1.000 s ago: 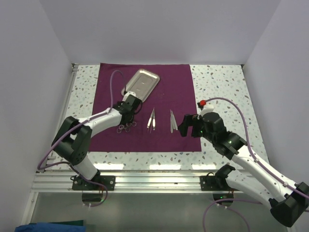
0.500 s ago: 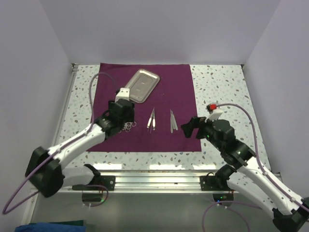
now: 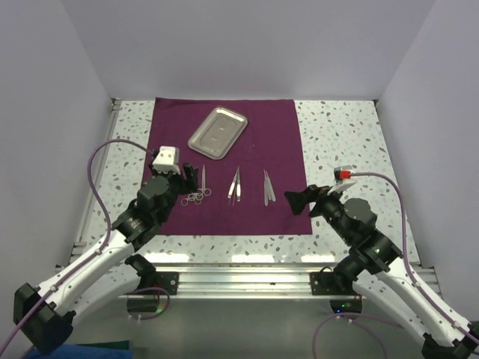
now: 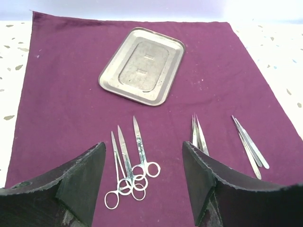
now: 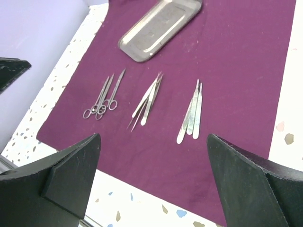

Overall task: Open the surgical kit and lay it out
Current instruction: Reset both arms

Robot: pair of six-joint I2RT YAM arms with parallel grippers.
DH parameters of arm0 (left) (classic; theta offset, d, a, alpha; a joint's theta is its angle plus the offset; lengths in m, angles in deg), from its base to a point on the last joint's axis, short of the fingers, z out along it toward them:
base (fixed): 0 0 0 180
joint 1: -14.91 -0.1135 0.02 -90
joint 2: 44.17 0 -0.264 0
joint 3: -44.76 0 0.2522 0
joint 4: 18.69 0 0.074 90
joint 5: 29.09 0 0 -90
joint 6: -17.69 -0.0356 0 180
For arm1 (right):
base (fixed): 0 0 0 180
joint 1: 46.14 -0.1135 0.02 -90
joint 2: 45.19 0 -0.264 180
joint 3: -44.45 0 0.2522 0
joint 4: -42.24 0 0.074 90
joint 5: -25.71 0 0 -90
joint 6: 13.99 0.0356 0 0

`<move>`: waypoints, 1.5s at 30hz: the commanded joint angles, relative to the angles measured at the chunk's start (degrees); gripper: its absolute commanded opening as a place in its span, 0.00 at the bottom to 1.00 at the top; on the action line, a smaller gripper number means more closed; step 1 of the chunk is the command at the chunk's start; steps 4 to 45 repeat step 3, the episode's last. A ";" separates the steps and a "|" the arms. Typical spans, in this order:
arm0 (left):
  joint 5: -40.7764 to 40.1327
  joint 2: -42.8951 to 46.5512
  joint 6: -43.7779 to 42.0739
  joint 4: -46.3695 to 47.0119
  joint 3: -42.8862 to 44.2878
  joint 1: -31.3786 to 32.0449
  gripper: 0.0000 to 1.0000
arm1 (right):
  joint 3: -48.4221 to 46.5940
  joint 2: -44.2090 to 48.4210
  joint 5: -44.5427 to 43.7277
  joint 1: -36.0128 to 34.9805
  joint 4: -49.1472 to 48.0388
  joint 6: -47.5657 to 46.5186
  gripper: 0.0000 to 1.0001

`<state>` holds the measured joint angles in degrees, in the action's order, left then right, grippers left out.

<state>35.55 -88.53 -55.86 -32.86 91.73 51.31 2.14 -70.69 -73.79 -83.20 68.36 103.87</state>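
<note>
**Left gripper** (image 4: 143, 144): jaws apart, empty, above the cloth's near left part.
**Right gripper** (image 5: 152, 137): jaws wide, empty, by the near right corner.
**Cloth** (image 3: 277, 142): unfolded flat on the speckled table (image 3: 337, 142).
**Scissors** (image 3: 197, 191), **tweezers** (image 3: 235, 185), **slim flat tools** (image 3: 268, 187): one row, mid-cloth, in separate groups.
**Tray** (image 3: 218, 132): beyond the row, bare, tilted askew.

**Progress:** kit looks opened and sorted; little seems left, perhaps spreading the scissors.

**Views:** the left wrist view best shows their ring handles overlapping; only the overhead view shows both arms.
</note>
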 commanded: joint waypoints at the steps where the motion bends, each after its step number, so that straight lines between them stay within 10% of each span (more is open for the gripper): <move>1: -1.53 -0.20 -1.15 3.66 -0.16 0.07 0.69 | 0.95 1.59 0.18 0.06 -4.36 -1.84 0.97; 45: -1.97 -0.29 -1.33 4.36 -0.43 0.07 0.70 | 0.61 1.94 -0.08 0.06 -3.75 -1.32 0.98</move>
